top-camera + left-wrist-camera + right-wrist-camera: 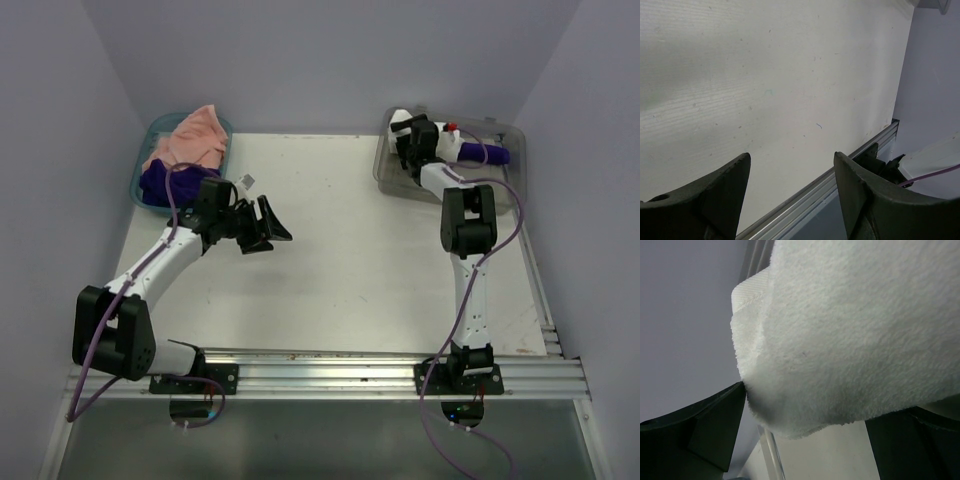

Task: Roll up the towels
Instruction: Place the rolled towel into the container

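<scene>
Two fingers of the right gripper stood spread to their widest, pinching nothing. The white towel lay just ahead of them, filling the gap. Its hemmed end bulged toward the left-hand finger, though whether cloth touched either pad could not be told. It ran on past the right-hand finger and out of frame, so its long axis seemed to lie across the opening rather than along the fingers. Only the top view placed that gripper inside the bin at the far right corner, near a purple roll that the wrist view hid. The left gripper hung spread and empty over the table, well apart from the bin, so the right arm was plainly the nearer. A peach towel and a purple towel lay heaped in the basket at the far left corner, nearer the left arm and seen only from above.
</scene>
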`<state>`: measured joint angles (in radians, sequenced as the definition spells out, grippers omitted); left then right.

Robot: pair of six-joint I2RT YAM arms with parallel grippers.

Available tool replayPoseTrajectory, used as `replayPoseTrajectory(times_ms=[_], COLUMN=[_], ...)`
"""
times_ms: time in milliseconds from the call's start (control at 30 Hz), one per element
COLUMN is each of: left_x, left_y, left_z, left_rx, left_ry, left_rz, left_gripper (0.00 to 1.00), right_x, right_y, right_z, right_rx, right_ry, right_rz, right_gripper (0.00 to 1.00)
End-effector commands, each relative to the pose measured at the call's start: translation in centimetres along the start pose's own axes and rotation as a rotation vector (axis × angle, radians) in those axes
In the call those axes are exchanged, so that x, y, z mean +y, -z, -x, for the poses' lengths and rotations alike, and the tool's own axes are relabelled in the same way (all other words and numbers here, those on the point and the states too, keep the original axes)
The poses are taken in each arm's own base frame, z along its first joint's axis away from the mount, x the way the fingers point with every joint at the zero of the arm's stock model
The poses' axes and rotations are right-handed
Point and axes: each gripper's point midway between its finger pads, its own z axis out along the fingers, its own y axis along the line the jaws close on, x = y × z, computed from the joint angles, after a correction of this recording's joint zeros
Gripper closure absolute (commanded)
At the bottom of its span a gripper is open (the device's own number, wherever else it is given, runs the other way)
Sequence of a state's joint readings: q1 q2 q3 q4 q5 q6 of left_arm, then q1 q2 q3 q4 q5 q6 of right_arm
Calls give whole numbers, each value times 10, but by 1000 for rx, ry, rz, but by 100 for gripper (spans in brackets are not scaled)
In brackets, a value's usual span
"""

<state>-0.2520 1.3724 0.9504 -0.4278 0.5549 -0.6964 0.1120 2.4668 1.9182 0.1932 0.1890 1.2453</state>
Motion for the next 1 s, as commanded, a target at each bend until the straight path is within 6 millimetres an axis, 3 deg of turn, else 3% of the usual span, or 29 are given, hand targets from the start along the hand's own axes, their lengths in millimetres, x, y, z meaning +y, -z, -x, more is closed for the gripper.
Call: replayPoseTrajectory(times_ms=[0, 300, 633, 967], left_x=[-13, -14, -15, -13], left_y=[5, 6, 5, 5], left_z=[1, -2, -3, -9], left_rx=[-23, -25, -21, -22], left_ry=[-25, -24, -29, -25], left_rz=[-49, -64, -77, -94], left_gripper=[28, 28, 28, 28], right_x=[22, 12, 36, 31], right_y=[17, 23, 31, 37], right_z=[13, 18, 25, 16], right_rx=[20, 40, 84, 180], right_ry=[-25, -6, 69, 84], right_rz=[23, -19, 30, 21], right_gripper=[2, 2, 1, 1])
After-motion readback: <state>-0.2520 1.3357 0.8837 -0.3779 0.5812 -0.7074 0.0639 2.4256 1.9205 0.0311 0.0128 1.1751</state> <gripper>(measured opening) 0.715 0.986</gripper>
